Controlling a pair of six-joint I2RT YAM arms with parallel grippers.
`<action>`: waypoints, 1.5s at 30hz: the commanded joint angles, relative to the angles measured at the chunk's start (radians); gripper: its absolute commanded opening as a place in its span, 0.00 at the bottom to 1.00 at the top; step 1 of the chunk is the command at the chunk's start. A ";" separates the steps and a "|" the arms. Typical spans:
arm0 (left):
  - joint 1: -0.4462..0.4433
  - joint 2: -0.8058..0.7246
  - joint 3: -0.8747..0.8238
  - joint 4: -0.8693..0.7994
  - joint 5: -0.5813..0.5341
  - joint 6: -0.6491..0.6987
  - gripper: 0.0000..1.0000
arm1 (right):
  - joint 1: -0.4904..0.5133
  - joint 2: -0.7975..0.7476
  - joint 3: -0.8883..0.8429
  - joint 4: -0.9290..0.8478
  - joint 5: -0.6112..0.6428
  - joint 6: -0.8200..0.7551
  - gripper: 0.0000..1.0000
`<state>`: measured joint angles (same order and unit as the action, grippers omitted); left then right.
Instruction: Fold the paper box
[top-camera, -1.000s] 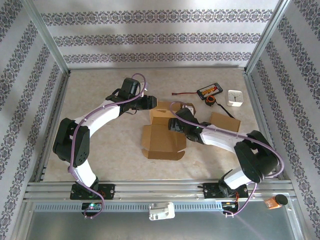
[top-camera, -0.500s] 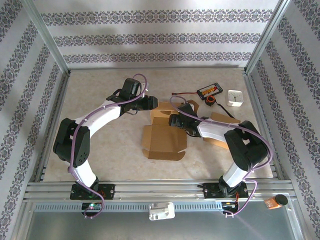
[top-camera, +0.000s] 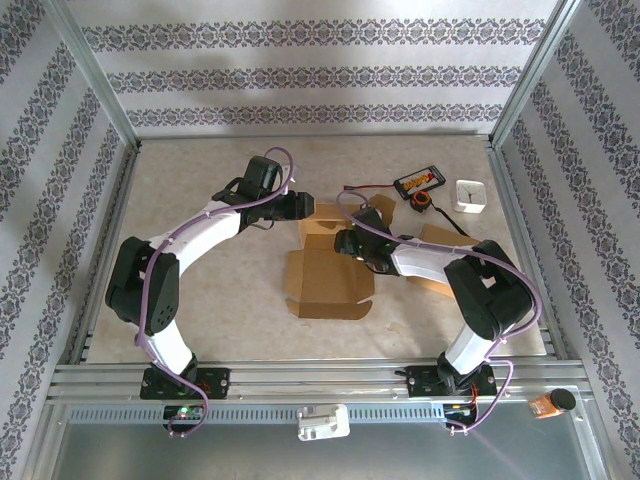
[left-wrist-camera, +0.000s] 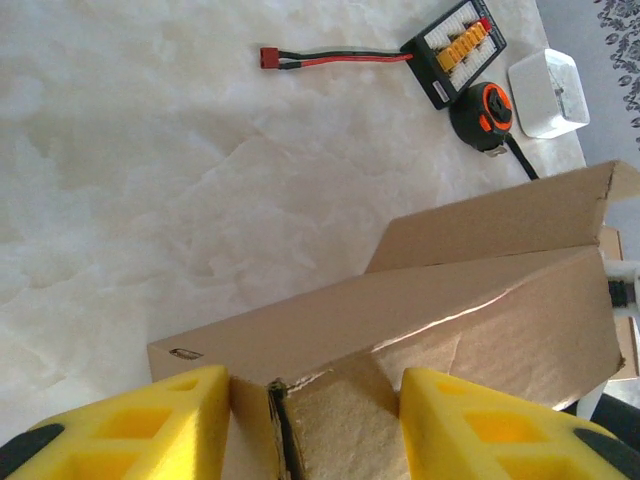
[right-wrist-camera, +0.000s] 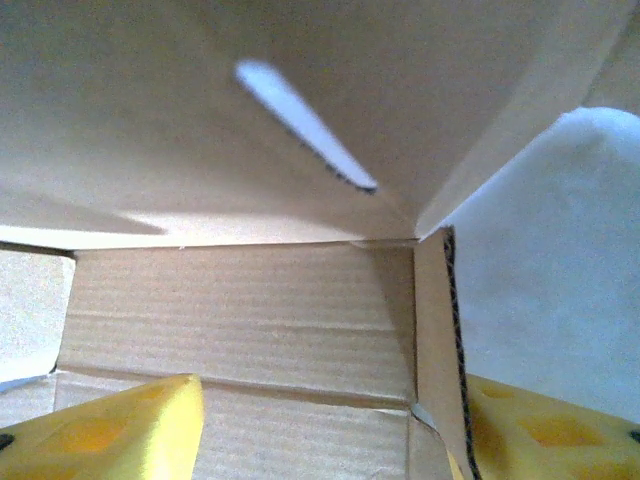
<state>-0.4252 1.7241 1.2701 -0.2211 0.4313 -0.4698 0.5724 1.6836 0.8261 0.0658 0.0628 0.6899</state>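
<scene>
I see the brown corrugated cardboard box (top-camera: 325, 280) lying half-folded at the centre of the overhead frame, on the pale marbled table (top-camera: 200, 190). My left gripper (top-camera: 302, 208) sits at the box's upper edge; in its wrist view the yellow fingers (left-wrist-camera: 170, 420) straddle a cardboard corner, not clamped on it. My right gripper (top-camera: 345, 243) sits inside the box, jaws apart, straddling an upright wall edge.

White-shelled, black-jointed left arm (top-camera: 195, 235) and right arm (top-camera: 425, 262), strung with lilac cables (top-camera: 147, 305), tipped with blocky yellow fingers (left-wrist-camera: 150, 425) edged in black
</scene>
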 joint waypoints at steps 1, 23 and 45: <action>-0.018 -0.006 0.005 -0.061 0.018 0.030 0.47 | 0.051 0.048 0.040 0.048 -0.058 -0.041 0.63; -0.019 -0.005 0.014 -0.077 0.003 0.040 0.47 | 0.029 -0.467 -0.159 -0.091 -0.001 -0.213 0.87; -0.034 0.006 0.045 -0.081 0.005 0.036 0.48 | -0.223 -0.327 -0.060 -0.182 -0.153 -0.318 0.82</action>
<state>-0.4458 1.7199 1.2957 -0.2775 0.4362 -0.4484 0.3531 1.3094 0.7406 -0.1280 -0.0887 0.3019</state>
